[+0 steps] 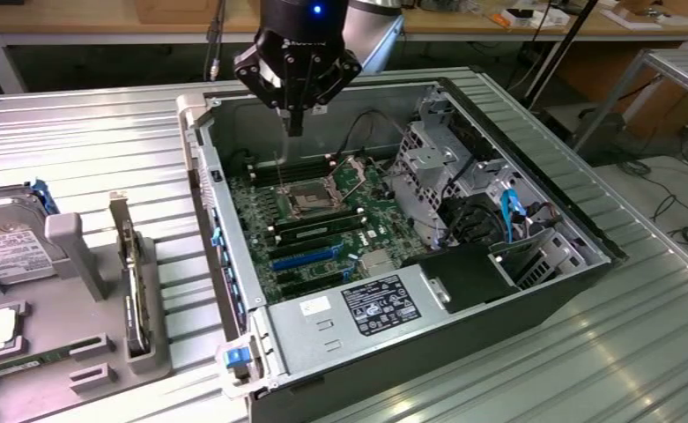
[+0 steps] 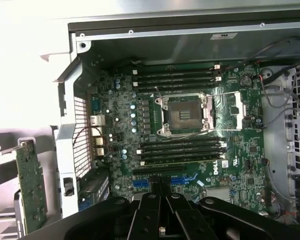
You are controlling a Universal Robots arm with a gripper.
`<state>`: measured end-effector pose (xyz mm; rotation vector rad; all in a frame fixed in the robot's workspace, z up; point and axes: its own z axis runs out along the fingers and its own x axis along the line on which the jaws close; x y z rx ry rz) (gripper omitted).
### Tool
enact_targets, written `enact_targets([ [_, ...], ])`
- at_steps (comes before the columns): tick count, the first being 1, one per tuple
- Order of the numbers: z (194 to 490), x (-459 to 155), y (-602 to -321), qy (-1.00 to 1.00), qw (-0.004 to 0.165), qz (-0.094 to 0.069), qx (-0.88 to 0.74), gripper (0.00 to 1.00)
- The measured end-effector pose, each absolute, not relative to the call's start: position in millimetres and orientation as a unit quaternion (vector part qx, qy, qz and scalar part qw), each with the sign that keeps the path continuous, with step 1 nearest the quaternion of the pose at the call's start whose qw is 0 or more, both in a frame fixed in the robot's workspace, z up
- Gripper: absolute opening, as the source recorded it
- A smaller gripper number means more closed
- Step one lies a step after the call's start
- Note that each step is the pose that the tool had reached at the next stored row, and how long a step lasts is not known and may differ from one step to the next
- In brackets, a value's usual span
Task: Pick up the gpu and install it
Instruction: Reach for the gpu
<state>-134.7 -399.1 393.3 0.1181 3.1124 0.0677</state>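
The black pincer (image 1: 294, 123) on the robot arm hangs over the big open grey computer box (image 1: 209, 203). Its two fingers are pressed together and there is nothing between them. It is high up over the far part of the green board (image 1: 320, 211) inside the box, near the square silver chip holder (image 1: 305, 199).

The gpu (image 1: 132, 282), a thin flat dark card, is not in the box. It stands on its long edge in a grey plastic stand (image 1: 146, 345) on the silver ridged table (image 1: 108, 132). It is just outside the box's wall, on the exterior view's left. So the card lies to the exterior view's left of the pincer, lower down, and closer to the camera. The wall of the box stands between them, and they are well apart.

The card's long side runs next to that wall, from far to near. Its narrow silver metal end piece (image 1: 118, 216) sticks up at the far end, the end closest to the pincer. In the wrist view the card (image 2: 30, 185) shows a green face beside the box, off to one side of the shut pincer (image 2: 160, 192).

The long blue slots (image 1: 302, 256) on the green board are bare, so I think the pick-up has not yet begun.
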Motion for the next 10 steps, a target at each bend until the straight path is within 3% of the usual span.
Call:
enact_targets([
  [10, 393.3, -153.6, -399.9, 0.999, 0.013, 0.022, 0.038, 0.11],
])
